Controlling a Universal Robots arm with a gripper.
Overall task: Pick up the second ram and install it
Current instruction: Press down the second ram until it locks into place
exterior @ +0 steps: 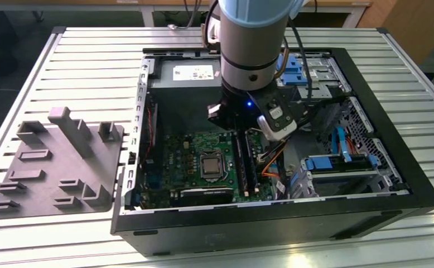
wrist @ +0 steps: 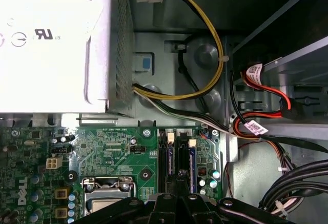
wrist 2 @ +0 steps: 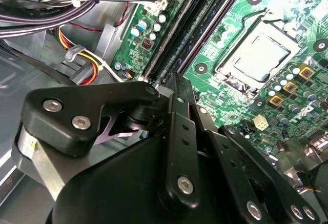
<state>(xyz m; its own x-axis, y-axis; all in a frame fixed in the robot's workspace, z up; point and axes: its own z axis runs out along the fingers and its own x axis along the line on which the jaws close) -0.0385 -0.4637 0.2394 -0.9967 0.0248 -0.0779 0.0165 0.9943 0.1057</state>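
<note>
Open computer case (exterior: 395,184) on the desk (exterior: 90,61); motherboard (exterior: 179,162) inside, toward the exterior view's left; tray (exterior: 53,173) outside, beside the case, farther left; pincer (exterior: 239,134) above memory slots (exterior: 245,164).

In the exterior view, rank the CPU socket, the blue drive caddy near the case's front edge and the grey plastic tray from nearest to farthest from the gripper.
1. CPU socket, on the motherboard just below the gripper.
2. Blue drive caddy, toward the exterior view's right, inside the case.
3. Grey plastic tray, outside the case at the exterior view's left.
</note>
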